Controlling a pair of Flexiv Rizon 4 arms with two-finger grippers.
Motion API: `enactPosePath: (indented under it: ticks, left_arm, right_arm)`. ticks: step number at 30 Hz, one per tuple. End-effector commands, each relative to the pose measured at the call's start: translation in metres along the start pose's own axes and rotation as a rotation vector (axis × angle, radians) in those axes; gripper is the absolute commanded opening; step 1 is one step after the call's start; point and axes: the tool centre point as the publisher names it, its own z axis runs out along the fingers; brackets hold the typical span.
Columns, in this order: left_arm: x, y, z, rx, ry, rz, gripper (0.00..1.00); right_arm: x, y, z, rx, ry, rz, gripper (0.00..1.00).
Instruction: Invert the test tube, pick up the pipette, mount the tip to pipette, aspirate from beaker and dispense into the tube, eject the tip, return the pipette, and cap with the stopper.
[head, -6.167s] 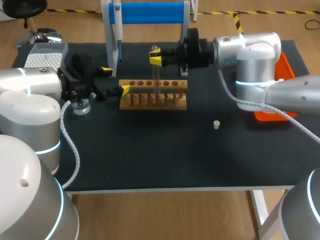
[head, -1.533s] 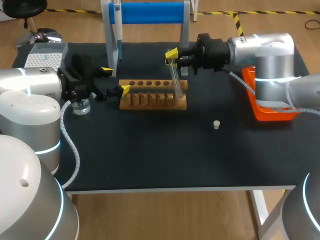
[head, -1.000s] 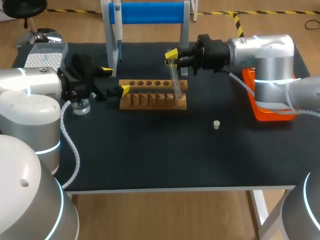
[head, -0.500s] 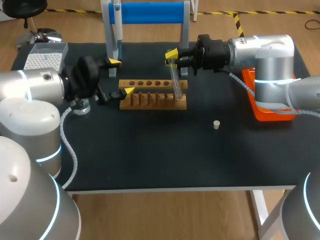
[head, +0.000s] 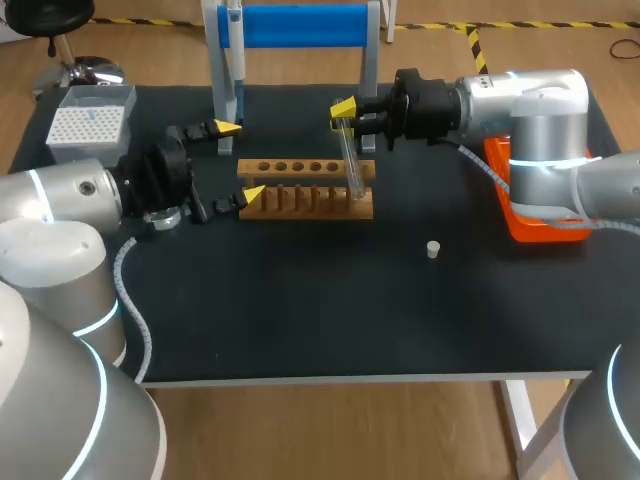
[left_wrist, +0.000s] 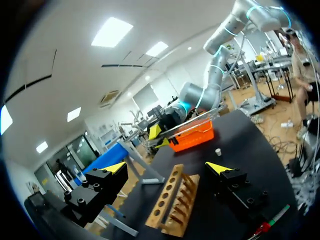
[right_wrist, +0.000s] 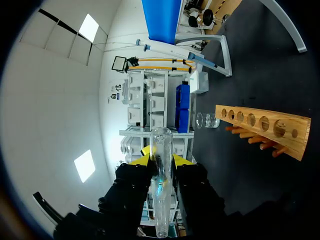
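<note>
Test tube stands tilted, its upper end clamped between the fingers of the right gripper and its lower end in the air, clear of the wooden rack. The high grip is judged to leave the tube's length free to enter the rack. Left gripper is spread wide and empty just beside the rack's left end, near the hanging pipette, judged ready for pickup. Stopper lies well apart on the table, uncollected.
</note>
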Motion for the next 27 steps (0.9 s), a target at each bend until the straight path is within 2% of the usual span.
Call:
enactPosePath:
  ticks: [1, 3, 4, 7, 15, 27]
  left_arm:
    - [0.004, 0.0, 0.012, 0.145, -0.011, 0.262, 1.0]
    - [0.004, 0.001, 0.017, 0.164, 0.017, 0.341, 1.0]
    - [0.005, 0.001, 0.02, 0.147, 0.015, 0.39, 1.0]
    - [0.006, -0.001, 0.024, 0.195, 0.008, 0.494, 1.0]
    - [0.005, -0.012, 0.037, 0.297, -0.013, 0.674, 1.0]
    - [0.014, -0.034, 0.051, 0.261, 0.021, 0.876, 1.0]
  right_arm:
    - [0.001, -0.001, 0.0, -0.004, -0.004, 0.0, 0.0]
    - [0.001, -0.001, 0.0, -0.004, -0.004, 0.0, 0.0]
    - [0.001, -0.001, 0.0, -0.004, -0.004, 0.0, 0.0]
    - [0.001, -0.001, 0.0, -0.004, -0.004, 0.0, 0.0]
    - [0.001, -0.001, 0.0, -0.004, -0.004, 0.0, 0.0]
    - [0.001, -0.001, 0.0, -0.004, -0.004, 0.0, 0.0]
